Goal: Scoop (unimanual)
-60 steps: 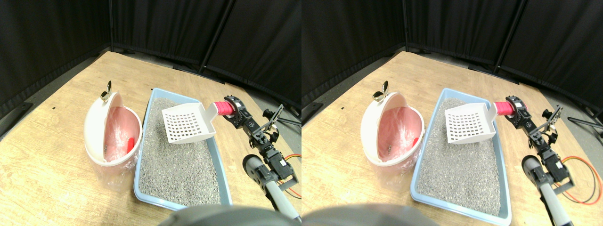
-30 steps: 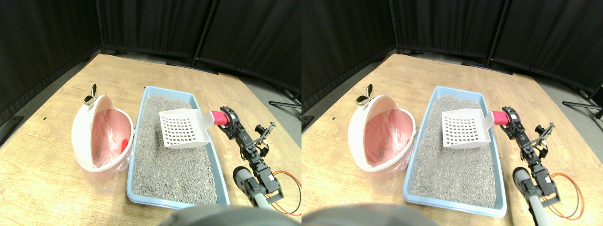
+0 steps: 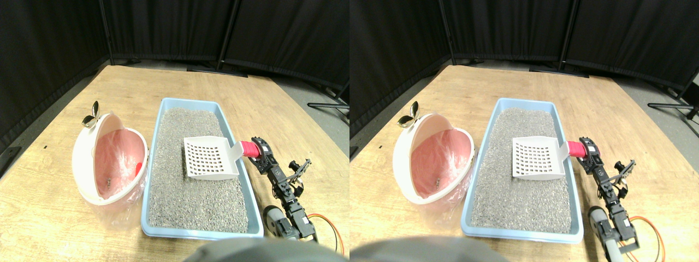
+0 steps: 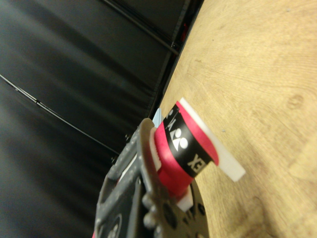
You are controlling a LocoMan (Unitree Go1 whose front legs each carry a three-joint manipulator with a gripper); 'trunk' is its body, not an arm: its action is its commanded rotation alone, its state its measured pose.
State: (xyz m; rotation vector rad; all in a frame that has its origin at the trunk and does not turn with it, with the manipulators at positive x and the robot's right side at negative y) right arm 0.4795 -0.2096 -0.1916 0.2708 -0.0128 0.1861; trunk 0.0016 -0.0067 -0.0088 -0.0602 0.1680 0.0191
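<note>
Holding scoop (image 3: 210, 158) by red-wrapped handle (image 3: 250, 148), our right gripper (image 3: 260, 153) stays clenched on it at tray's right rim. Slotted blade sits low over grey litter (image 3: 191, 191) in blue tray (image 3: 150, 218), mid-tray, looks empty. We judge dig not yet done. Farther left, white bin (image 3: 87, 158) with pink liner awaits dump.

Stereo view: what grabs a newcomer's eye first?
The blue tray of grey litter fills the table's middle, with a white slotted scoop over its right side, its red-wrapped handle at the right gripper. Left of the tray stands a white bin lined with a pink bag.
</note>
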